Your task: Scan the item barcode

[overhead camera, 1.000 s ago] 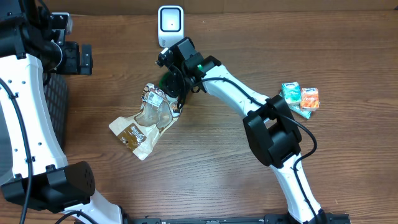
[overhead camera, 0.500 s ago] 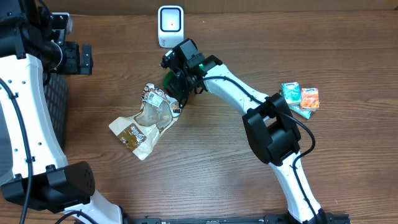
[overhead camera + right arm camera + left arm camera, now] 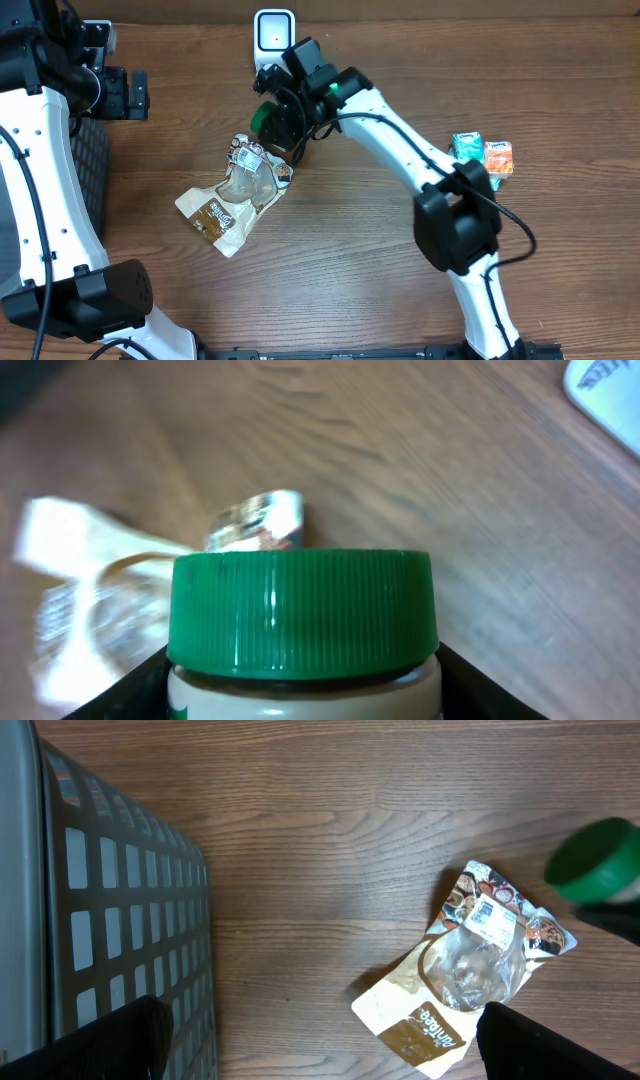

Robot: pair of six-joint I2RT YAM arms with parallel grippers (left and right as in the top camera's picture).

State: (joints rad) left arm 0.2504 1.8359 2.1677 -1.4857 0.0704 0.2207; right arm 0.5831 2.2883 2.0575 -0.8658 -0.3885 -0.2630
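Observation:
A jar with a green ribbed lid (image 3: 303,605) and pale body sits between the black fingers of my right gripper (image 3: 303,685), which is shut on it below the lid. From overhead the jar (image 3: 268,118) hangs tilted just below the white scanner (image 3: 273,40) at the table's far edge, with my right gripper (image 3: 290,122) behind it. The green lid (image 3: 595,862) also shows at the right edge of the left wrist view. No barcode shows on the jar in any view. My left gripper (image 3: 138,94) is open at the far left, well away, with nothing between its fingers (image 3: 110,1040).
A brown and clear snack pouch (image 3: 235,190) lies flat just below the jar, also seen as pouch (image 3: 465,970). A dark mesh basket (image 3: 120,920) stands at the left. Small teal and orange packets (image 3: 485,158) lie at the right.
My right arm has lifted the jar off the spot beside the pouch and carried it up toward the scanner. The left arm has not moved.

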